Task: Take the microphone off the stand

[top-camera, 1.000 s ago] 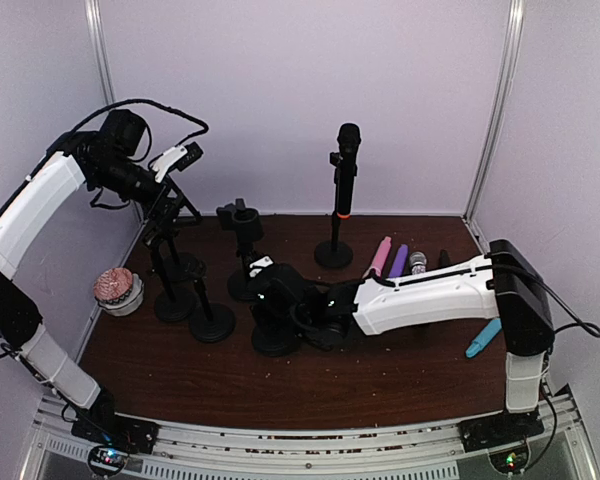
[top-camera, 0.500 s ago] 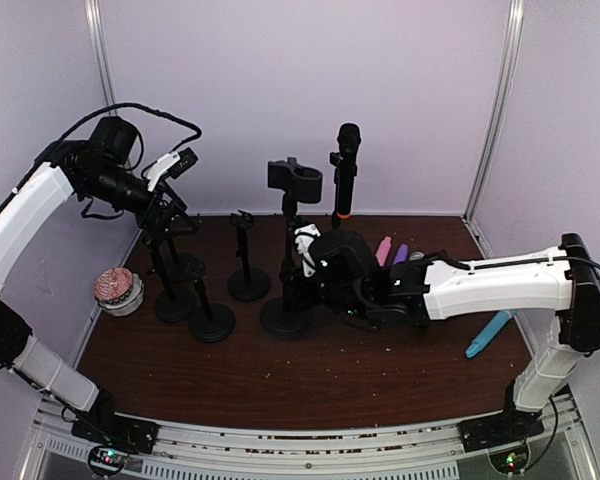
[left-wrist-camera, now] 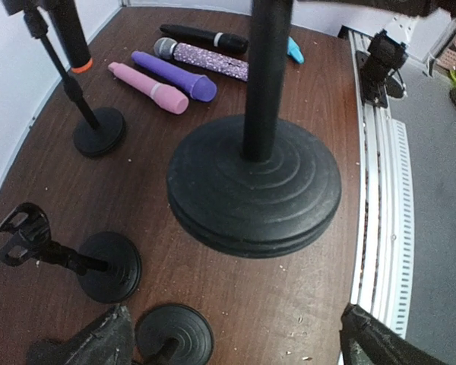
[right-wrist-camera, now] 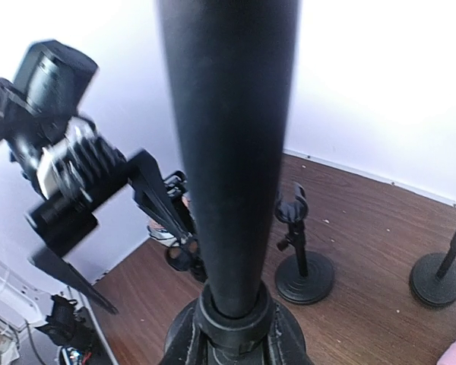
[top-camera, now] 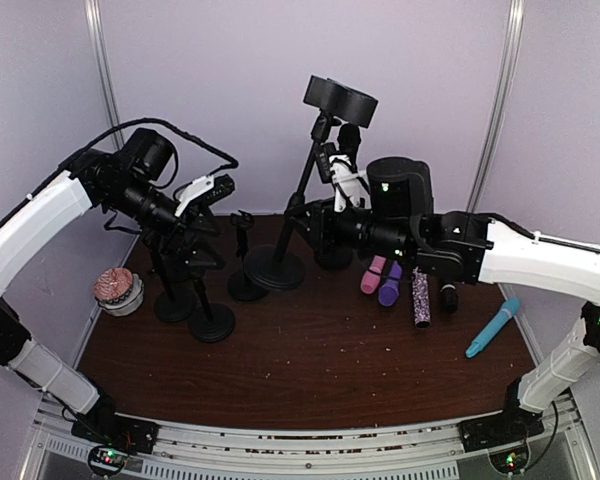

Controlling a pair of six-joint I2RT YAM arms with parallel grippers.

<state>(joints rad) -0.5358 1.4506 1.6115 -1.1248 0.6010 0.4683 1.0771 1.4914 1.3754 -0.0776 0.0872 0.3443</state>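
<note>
Top external view shows my right gripper [right-wrist-camera: 229,338] clenched on a tilted spare stand [left-wrist-camera: 254,182] (left gripper [top-camera: 212,190] hangs spread open), and I fear its raised head toppling the microphone [left-wrist-camera: 68,38], clipped upright near the desk's [top-camera: 310,370] far edge.

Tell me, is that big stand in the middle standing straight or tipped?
Tipped. In the top view the stand leans right from base to clip.
</note>
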